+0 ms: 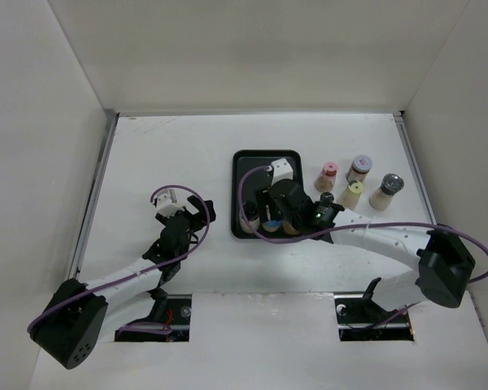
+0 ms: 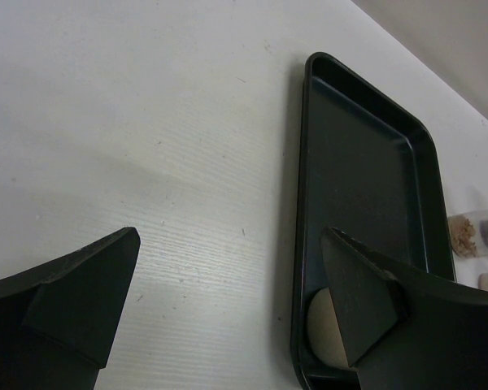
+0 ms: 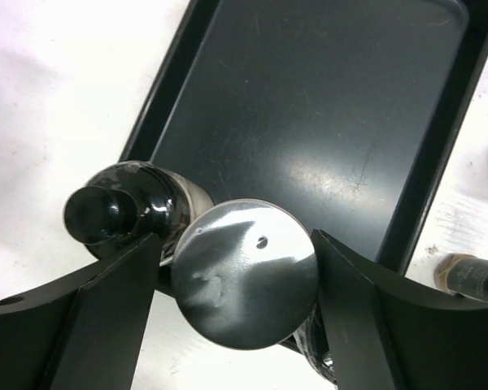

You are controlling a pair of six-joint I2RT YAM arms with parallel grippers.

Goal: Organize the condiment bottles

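A flat black tray (image 1: 242,166) lies mid-table. In the right wrist view my right gripper (image 3: 236,244) hangs over the tray's (image 3: 309,97) near edge. Its jaws stand on either side of a silver-capped bottle (image 3: 244,272), with a small gap on the left. A black-capped bottle (image 3: 106,213) stands just left of it. In the top view this gripper (image 1: 275,218) covers the bottles along the tray's near edge; a black cap (image 1: 250,215) and a blue label (image 1: 270,225) show. My left gripper (image 1: 197,213) is open and empty above the table left of the tray.
Right of the tray stand a pink-capped bottle (image 1: 328,172), a silver-lidded jar (image 1: 359,168), a yellow-capped bottle (image 1: 354,191), a silver-capped bottle (image 1: 388,188) and a small black-capped one (image 1: 327,197). In the left wrist view, a tan bottle (image 2: 325,325) sits in the tray's (image 2: 366,138) near corner. White walls enclose the table.
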